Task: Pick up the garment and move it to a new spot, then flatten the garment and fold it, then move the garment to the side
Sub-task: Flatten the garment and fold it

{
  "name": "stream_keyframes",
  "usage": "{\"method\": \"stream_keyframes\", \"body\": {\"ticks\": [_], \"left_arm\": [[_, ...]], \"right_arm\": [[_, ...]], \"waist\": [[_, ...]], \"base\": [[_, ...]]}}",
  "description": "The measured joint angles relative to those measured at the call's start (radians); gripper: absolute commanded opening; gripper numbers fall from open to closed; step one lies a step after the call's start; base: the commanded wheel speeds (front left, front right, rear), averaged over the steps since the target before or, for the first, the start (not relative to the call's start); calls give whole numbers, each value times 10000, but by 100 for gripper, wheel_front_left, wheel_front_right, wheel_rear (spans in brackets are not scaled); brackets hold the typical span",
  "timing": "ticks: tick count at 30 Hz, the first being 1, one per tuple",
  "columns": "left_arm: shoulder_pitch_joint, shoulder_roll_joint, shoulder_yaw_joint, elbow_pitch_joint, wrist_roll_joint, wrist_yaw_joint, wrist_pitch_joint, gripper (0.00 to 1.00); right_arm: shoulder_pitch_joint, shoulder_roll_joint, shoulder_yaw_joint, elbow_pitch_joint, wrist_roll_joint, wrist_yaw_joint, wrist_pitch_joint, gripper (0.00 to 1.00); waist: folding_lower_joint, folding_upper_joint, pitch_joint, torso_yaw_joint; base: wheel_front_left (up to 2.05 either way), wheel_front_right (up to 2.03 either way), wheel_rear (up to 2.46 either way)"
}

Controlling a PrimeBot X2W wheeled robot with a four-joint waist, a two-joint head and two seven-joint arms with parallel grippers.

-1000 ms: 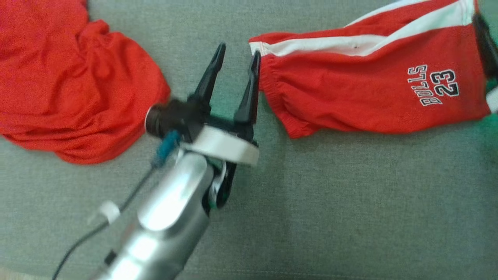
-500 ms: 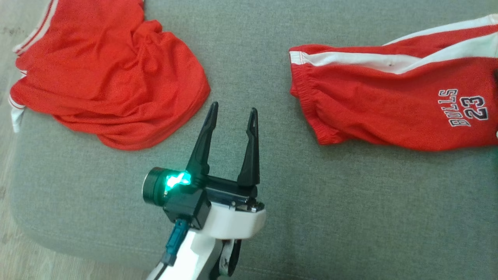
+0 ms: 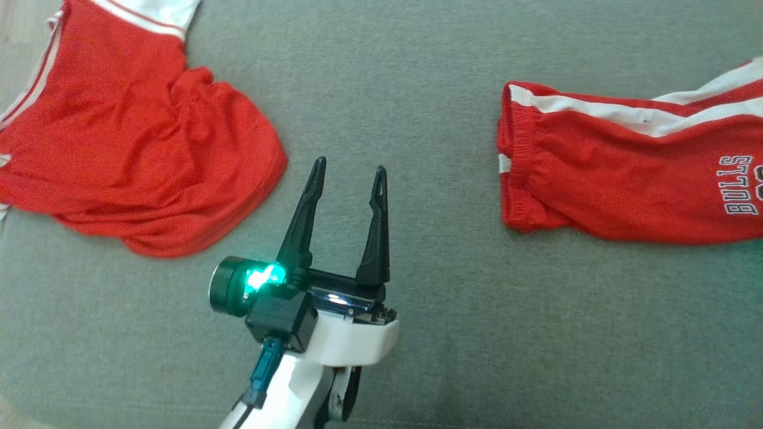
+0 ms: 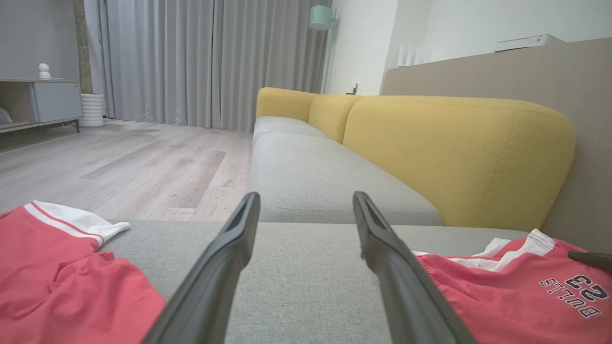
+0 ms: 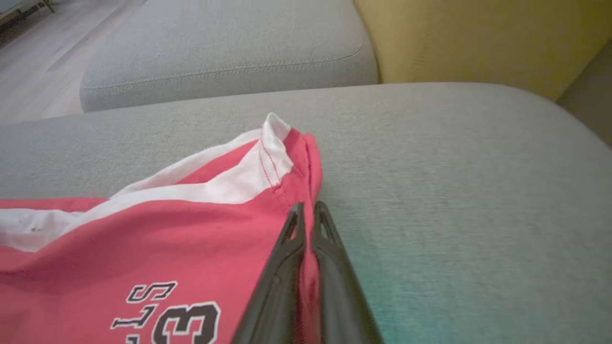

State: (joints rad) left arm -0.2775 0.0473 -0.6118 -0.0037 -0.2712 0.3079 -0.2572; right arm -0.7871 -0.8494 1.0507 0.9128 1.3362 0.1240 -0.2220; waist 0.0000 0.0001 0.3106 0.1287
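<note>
Even soft daylight, faint shadows, slight blur.

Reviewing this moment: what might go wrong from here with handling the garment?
1. The right gripper is shut on just a thin edge of the Bulls shorts; a pull may slip it free.
2. The left gripper is open and holds nothing, so a one-sided drag would likely bunch the shorts on the grey cushion.
3. It sits between two red garments, and the crumpled red garment looks nearer, so a wrong grab is possible.
</note>
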Motion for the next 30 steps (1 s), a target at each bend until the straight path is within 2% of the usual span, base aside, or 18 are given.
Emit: {"method": "stream_keyframes", "body": {"ticks": [5,9,14,18,19,20,21,22,26,30], "left_arm": [[130,-2,69,132,-4,-82,0,100],[413,8,238,380,-15,-201,0,100],[412,10,280,449,-15,-276,0,100],[444,12,291,483,-17,-313,0,100],[473,12,297,487,-19,-349,0,100],[523,12,299,487,-25,-355,0,100],[585,12,299,491,-84,-357,0,100],[585,12,299,491,-84,-357,0,100],[663,15,303,523,-198,-364,0,100],[791,15,337,520,-196,-362,2,100]], "right_arm": [[-36,-113,-2,-535,-157,0,-84,0],[-441,119,-4,-1778,-600,0,-190,0],[-874,984,157,-3335,-1319,0,-261,0],[-941,1967,698,-4161,-1900,0,-226,0],[-938,2311,842,-4219,-2027,0,-115,30],[-928,2675,940,-4226,-2151,0,-61,100],[-913,3018,1055,-4278,-2305,0,-54,100],[-913,3018,1055,-4278,-2305,0,-54,100],[-681,3885,1300,-4997,-2648,0,-56,100],[-179,3804,690,-5626,-3005,0,-142,100]], "waist": [[0,0,-231,-342],[-1,0,-543,-601],[-1,0,-815,-709],[0,0,-918,-710],[1,0,-934,-710],[1,0,-948,-706],[1,0,-963,-690],[1,0,-963,-690],[0,0,-1055,-635],[1,0,-1180,-655]], "base": [[0,0,0],[0,0,0],[0,0,0],[0,0,0],[0,0,0],[0,0,0],[0,0,0],[0,0,0],[0,0,0],[0,0,0]]}}
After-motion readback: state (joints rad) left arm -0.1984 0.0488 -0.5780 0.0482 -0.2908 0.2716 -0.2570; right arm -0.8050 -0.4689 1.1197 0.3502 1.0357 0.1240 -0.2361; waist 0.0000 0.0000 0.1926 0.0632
